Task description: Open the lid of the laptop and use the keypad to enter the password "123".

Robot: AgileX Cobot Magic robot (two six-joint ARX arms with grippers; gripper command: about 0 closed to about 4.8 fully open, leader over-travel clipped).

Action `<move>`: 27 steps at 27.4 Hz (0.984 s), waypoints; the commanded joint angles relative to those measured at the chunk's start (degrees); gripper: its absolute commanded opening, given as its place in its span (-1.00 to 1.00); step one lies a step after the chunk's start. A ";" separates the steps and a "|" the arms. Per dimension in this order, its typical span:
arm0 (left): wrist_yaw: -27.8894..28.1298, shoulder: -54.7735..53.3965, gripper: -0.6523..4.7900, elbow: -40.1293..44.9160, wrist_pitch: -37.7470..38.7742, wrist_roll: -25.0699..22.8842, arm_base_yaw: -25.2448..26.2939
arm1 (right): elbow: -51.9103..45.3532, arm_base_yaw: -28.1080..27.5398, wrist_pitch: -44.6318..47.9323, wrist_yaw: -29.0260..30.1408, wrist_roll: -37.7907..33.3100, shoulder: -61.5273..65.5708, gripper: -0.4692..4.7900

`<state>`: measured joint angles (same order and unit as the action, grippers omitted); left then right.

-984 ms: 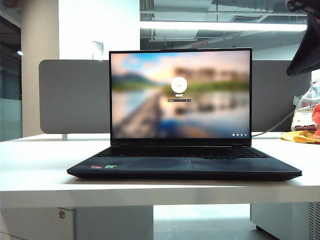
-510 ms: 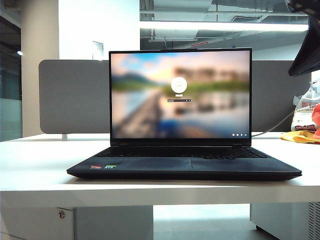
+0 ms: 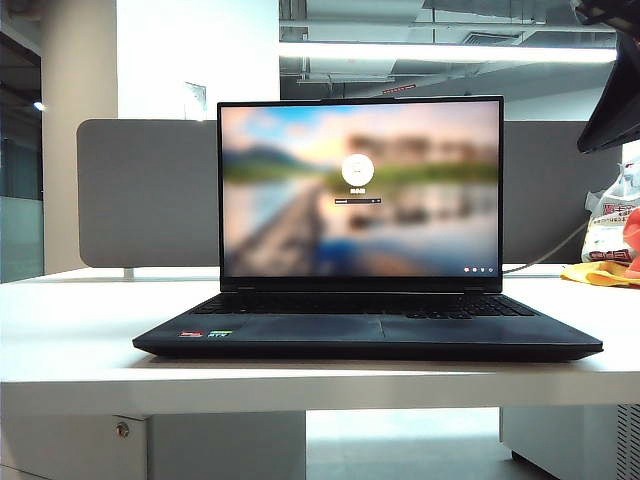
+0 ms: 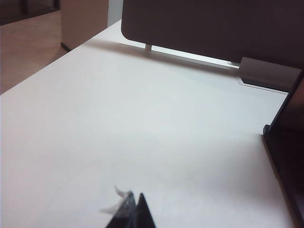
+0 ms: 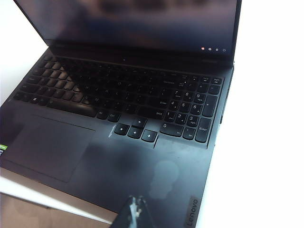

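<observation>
Grey divider behind laptop; tools clear.

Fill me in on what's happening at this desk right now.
The laptop sits on the white table with its lid already up and a blurred login screen showing. The right gripper, shut and holding nothing, hovers above the right palm rest, short of the keypad; no key is being pressed. The left gripper, also shut and empty, is off over bare table beside the laptop's left edge.
</observation>
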<state>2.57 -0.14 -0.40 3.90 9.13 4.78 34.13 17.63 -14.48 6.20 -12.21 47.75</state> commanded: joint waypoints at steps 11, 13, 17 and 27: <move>-0.04 -0.02 -0.78 0.00 -0.48 0.33 0.11 | 0.28 0.00 0.61 -0.09 -0.15 -0.11 -0.84; -0.04 -0.02 -0.78 0.00 -0.46 0.35 0.11 | 0.28 0.00 0.63 -0.09 -0.15 -0.13 -0.84; -0.04 -0.02 -0.78 0.00 -0.48 0.35 0.11 | 0.28 0.00 0.63 -0.09 -0.15 -0.11 -0.84; -0.02 -0.02 -0.78 0.00 -0.31 0.33 0.11 | -0.96 -6.91 2.47 -5.16 5.86 -6.47 -0.84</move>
<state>2.57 -0.16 -0.40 3.97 9.28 4.78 33.89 12.40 -13.63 2.39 -6.70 43.22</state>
